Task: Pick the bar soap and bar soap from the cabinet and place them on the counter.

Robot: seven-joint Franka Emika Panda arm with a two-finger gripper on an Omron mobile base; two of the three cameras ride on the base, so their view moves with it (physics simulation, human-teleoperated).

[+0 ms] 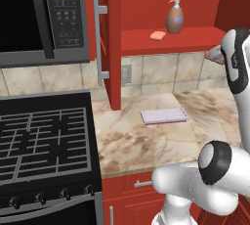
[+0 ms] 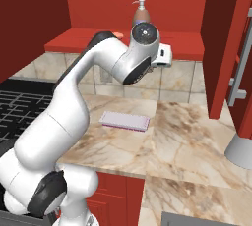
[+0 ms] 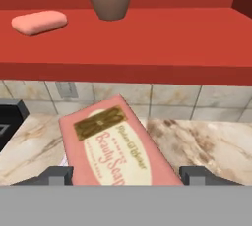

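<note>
- Two soaps are at stake: one boxed bar of soap (image 3: 115, 144), pink with a gold label, sits between the fingers (image 3: 129, 175) in the hand view, and a bare peach bar (image 1: 157, 35) lies on the red shelf (image 1: 195, 40) of the open cabinet (image 1: 113, 38).
- Fingers: the two dark tips stand wide apart with the boxed bar filling the gap between them; it looks gripped across its width, though the contact itself is hidden at the lower edge of that view.
- In the left base view the held bar shows as a pinkish sliver at the hand, just off the shelf's front edge and above the tabletop (image 1: 146, 143).
- The peach bar rests just beside the brown pump bottle (image 1: 175, 17), to its left, apart from it.
- A pale lavender pad (image 1: 164, 116) lies flat on the tabletop, roughly below the hand.
- Step in hand, as I judge it: carrying the first bar out of the cabinet toward the tabletop.
- Next move calls for lowering the hand to a bare marbled patch, preferably beside the pad, not on it, then spreading the fingers to release.
- After that, the reach back to the shelf must approach the peach bar without knocking the bottle.
</note>
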